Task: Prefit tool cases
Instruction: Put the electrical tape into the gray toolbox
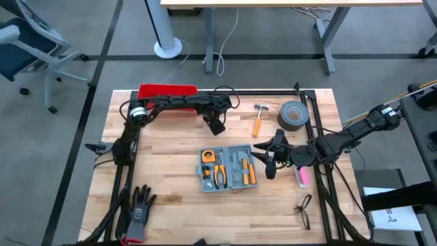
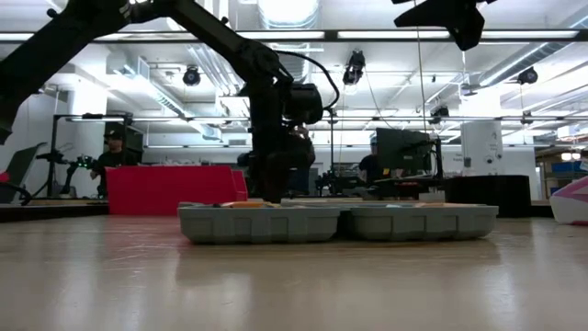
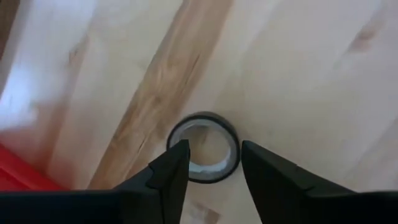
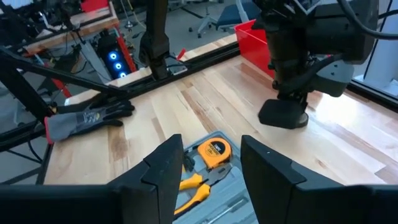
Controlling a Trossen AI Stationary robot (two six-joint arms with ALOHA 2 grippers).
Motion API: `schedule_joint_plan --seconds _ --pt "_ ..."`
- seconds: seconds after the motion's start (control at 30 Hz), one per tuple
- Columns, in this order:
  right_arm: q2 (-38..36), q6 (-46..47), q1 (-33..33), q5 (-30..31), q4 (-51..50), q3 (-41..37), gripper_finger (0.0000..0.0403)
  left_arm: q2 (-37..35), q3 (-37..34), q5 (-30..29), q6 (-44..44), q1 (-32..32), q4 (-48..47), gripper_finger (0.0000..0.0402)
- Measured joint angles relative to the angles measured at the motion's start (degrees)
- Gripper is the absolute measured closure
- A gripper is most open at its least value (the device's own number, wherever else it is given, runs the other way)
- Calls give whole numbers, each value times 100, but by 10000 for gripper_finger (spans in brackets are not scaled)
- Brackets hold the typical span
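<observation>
The grey-blue tool case (image 1: 227,167) lies open on the table's middle, resting on both halves (image 2: 338,222). An orange tape measure (image 4: 213,149), pliers and screwdrivers sit in it. My left gripper (image 3: 214,146) is open and points down over a small black tape ring (image 3: 205,117) lying flat on the wood beyond the case, near the red bin. Its fingertips stand above the ring's two sides. My right gripper (image 4: 211,146) hangs open above the table just right of the case (image 1: 270,160), with nothing between its fingers.
A red bin (image 1: 167,92) stands at the far left. A hammer (image 1: 259,117) and a grey duct tape roll (image 1: 293,115) lie at the far right. A pink object (image 1: 301,178) and glasses (image 1: 304,208) lie near right. A black glove (image 1: 138,208) lies near left.
</observation>
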Motion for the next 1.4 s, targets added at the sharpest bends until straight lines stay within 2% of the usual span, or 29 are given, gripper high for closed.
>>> schedule_joint_plan --seconds 0.3,0.57,0.77,1.0,1.2,1.4 --pt "0 -3 0 -17 -2 2 274 185 6 149 -55 9 -4 256" --pt "0 -34 0 -17 -5 0 263 286 -7 480 -40 -22 0 261" --pt "0 -45 48 -16 7 1 264 303 -20 595 -39 -22 36 299" --pt "0 -47 68 -12 6 0 277 295 -17 634 74 -31 42 387" --pt "0 -47 68 -4 6 2 282 214 -31 661 107 -33 -30 389" --pt "0 -47 74 3 5 1 274 -1 -48 757 84 -97 -562 391"
